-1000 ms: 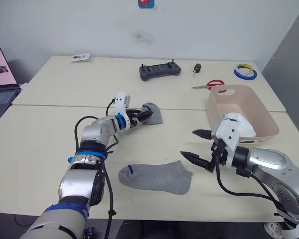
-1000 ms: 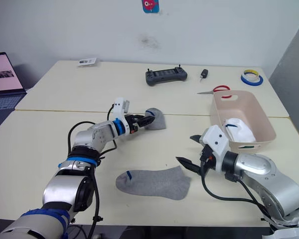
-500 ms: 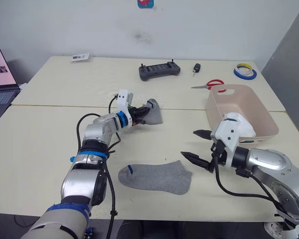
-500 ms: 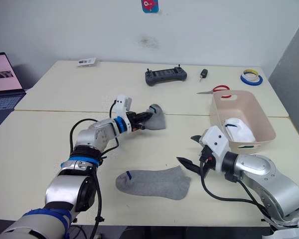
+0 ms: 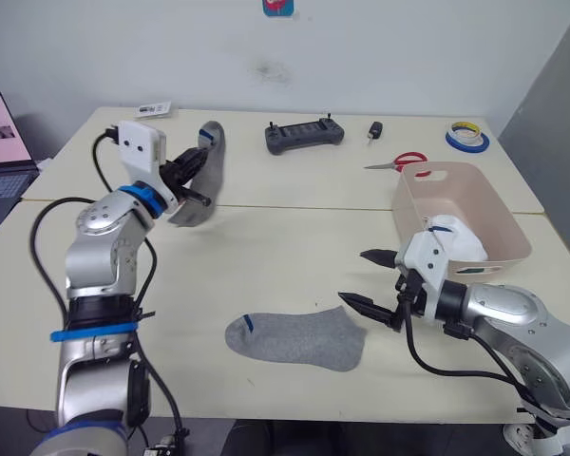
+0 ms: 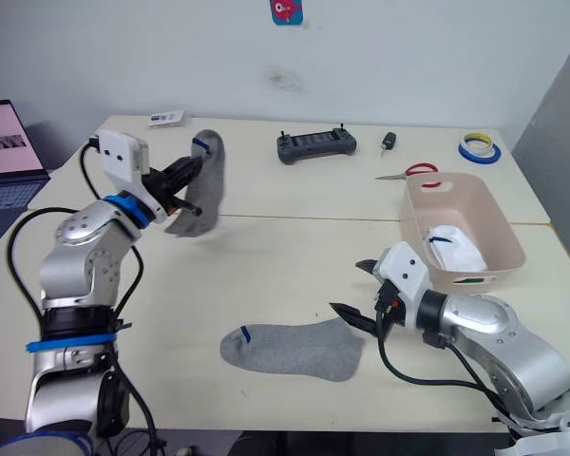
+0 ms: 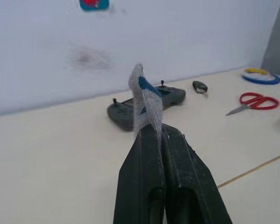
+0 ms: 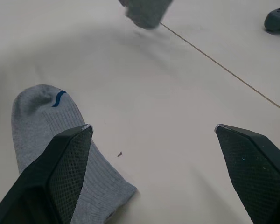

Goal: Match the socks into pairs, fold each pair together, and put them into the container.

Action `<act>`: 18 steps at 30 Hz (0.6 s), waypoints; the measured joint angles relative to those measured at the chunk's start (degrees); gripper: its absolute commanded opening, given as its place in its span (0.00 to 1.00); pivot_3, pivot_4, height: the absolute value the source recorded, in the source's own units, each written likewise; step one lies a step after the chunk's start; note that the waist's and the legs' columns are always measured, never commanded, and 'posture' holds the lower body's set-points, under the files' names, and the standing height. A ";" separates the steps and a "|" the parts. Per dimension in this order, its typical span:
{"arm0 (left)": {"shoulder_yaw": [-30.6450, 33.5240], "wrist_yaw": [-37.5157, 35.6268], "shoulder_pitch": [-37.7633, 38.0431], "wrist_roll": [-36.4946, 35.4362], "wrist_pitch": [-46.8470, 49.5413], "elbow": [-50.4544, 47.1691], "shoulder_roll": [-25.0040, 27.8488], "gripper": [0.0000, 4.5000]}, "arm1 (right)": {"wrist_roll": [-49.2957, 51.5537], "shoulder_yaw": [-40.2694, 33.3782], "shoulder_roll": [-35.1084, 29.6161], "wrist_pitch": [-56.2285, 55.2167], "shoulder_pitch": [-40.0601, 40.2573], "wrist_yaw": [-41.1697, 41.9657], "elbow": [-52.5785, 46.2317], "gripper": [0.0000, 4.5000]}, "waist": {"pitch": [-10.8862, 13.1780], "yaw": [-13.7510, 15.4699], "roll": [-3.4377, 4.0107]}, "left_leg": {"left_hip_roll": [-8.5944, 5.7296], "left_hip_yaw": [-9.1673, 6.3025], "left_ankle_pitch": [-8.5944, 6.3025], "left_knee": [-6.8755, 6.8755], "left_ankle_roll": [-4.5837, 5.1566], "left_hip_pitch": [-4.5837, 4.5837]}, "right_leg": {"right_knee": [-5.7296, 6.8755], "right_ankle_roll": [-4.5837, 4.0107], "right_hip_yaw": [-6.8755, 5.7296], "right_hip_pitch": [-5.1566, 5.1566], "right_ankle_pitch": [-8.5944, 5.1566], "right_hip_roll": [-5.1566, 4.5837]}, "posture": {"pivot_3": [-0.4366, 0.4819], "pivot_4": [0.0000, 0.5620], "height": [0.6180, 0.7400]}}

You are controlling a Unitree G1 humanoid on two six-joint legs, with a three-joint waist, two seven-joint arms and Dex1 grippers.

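Left pincer raised, gripping grey sock

Cream table carries grey sock, pink container, controller, scissors, perhaps tape.

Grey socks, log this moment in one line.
left gripper: shut on lifted grey sock | right gripper: open by flat grey sock | container: white socks

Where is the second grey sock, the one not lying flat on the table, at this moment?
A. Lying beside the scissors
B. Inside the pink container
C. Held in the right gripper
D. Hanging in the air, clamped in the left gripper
D: the left gripper is shut on the grey sock, which dangles above the table, clear of its surface.
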 measured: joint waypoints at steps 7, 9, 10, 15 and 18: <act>-10.03 2.72 10.76 11.59 -7.99 -9.04 0.59 0.01 | -0.83 1.01 0.18 -1.06 -1.46 1.09 1.65 1.00 | -0.01 0.46 0.00 | -0.07 0.02 -0.10 0.00 0.17 0.04 | -0.04 0.01 0.03 0.08 0.00 -0.08 | 0.48 0.27 0.97; -14.88 3.82 14.67 14.56 -10.28 -8.93 -2.49 0.01 | -1.14 1.02 0.17 -1.06 -1.43 1.14 1.69 1.00 | 0.00 0.46 0.00 | -0.05 0.01 -0.11 0.00 0.20 0.02 | -0.02 0.01 0.02 0.05 0.00 -0.07 | 0.48 0.27 0.97; -16.89 4.03 15.67 15.57 -10.83 -8.65 -3.75 0.01 | -1.28 1.03 0.17 -1.06 -1.40 1.16 1.69 1.00 | 0.00 0.46 -0.01 | -0.04 -0.03 -0.12 0.01 0.20 -0.01 | -0.02 0.00 -0.02 0.04 0.01 -0.05 | 0.48 0.27 0.97; -24.25 5.38 15.57 19.76 -13.41 -6.75 -10.37 0.01 | -1.60 0.98 0.10 -0.99 -0.87 1.13 1.63 1.00 | -0.01 0.48 0.00 | -0.07 0.00 -0.13 0.01 0.22 0.01 | 0.00 0.00 -0.01 0.05 0.01 0.00 | 0.48 0.27 0.97; -28.28 5.29 14.89 21.09 -13.89 -4.40 -14.53 0.01 | -1.89 0.77 -0.43 -0.90 0.05 1.09 1.49 1.00 | -0.01 0.47 0.00 | -0.09 0.01 -0.13 0.02 0.23 0.00 | 0.00 0.00 -0.01 0.05 0.01 0.02 | 0.48 0.27 0.97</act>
